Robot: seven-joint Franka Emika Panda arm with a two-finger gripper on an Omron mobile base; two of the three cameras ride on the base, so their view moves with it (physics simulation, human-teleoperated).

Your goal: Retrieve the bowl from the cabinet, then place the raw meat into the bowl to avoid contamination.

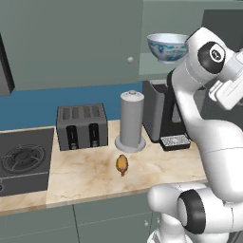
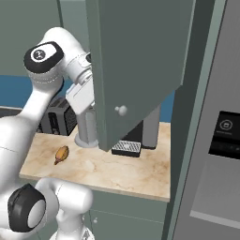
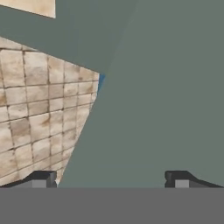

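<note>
I have the base parked at a marble-topped table (image 1: 90, 178) with grey-green drawers below and a blue backsplash behind. Above it hangs the cabinet (image 1: 71, 42); its right door (image 2: 136, 61) stands swung open, a round pale knob low on it, and from my right base camera that door hides much of the arm. On the inner shelf the bowl (image 1: 167, 46) sits upright, pale blue-white with a darker pattern outside, right beside the arm's upper joint.

On the table, the raw meat (image 1: 122, 163) lies just in front of a tall grey canister (image 1: 131, 122), near the front edge. A dark toaster (image 1: 81, 126) stands left of the canister, a cooktop (image 1: 23, 159) further left, and a black coffee machine (image 1: 163, 118) to the canister's right. A tall grey appliance with a dark panel (image 2: 225, 133) flanks the table's right end.

Through the hand camera the end effector (image 3: 111, 179) has its fingertips (image 3: 41, 178) spread wide with nothing between them, facing a flat grey-green panel beside tiled floor.
</note>
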